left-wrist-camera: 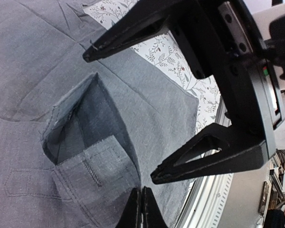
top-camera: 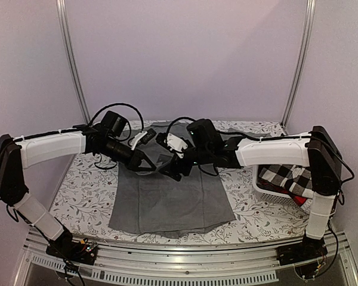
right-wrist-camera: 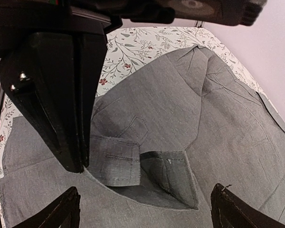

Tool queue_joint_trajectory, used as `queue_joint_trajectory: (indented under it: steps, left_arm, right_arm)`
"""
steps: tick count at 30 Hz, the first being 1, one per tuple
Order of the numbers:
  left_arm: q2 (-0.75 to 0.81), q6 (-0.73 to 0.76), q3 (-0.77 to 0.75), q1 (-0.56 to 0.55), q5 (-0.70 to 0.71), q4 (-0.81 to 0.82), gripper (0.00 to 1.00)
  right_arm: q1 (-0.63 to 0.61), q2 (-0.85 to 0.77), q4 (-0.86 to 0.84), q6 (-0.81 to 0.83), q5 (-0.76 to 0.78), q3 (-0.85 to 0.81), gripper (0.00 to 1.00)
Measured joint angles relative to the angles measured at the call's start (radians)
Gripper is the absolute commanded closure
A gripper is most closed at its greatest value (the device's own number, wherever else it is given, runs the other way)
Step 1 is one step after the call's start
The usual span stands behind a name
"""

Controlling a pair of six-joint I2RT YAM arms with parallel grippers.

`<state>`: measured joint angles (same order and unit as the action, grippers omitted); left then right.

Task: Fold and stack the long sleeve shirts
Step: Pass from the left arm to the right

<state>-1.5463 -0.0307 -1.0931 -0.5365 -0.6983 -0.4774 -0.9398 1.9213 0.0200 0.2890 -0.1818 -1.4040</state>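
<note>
A plain grey long sleeve shirt (top-camera: 167,199) lies spread on the table, hem toward the front. My left gripper (top-camera: 149,165) is over its upper middle, shut on the edge of a sleeve cuff (left-wrist-camera: 85,166); its closed fingertips (left-wrist-camera: 141,192) show at the bottom of the left wrist view. My right gripper (top-camera: 169,170) hovers close beside it, open and empty, with the cuff (right-wrist-camera: 116,161) between its spread fingers (right-wrist-camera: 69,206). It also shows in the left wrist view (left-wrist-camera: 121,116). Checked shirts, black-and-white (top-camera: 283,173) and red-and-black (top-camera: 302,199), lie in a basket.
A white basket (top-camera: 268,190) stands at the table's right edge beside the right arm. The table has a floral cover (top-camera: 83,190). A metal rail (top-camera: 185,256) runs along the front edge. Walls and upright posts close the back and sides.
</note>
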Motion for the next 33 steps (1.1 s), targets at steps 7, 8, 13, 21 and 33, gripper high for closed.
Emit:
queue_joint_trajectory:
  steps: [7,8,13,21,33]
  left_arm:
    - [0.000,0.024,0.002,-0.013,0.022,-0.029,1.00]
    - [0.000,0.028,0.002,-0.013,0.026,-0.033,1.00]
    - [0.000,0.044,0.002,-0.013,0.039,-0.043,1.00]
    - [0.000,0.049,0.002,-0.013,0.067,-0.043,1.00]
    - [0.000,0.045,0.002,-0.006,0.096,-0.021,1.00]
  right_arm:
    - [-0.002,0.032,0.002,0.043,0.015,0.000,0.08]
    - [-0.002,0.041,0.001,0.047,0.019,0.000,0.08]
    - [0.004,0.087,0.003,0.063,0.017,-0.001,0.11]
    - [0.006,0.097,-0.024,0.067,-0.028,-0.011,0.33]
    - [-0.003,0.096,-0.074,0.007,-0.056,0.022,0.60]
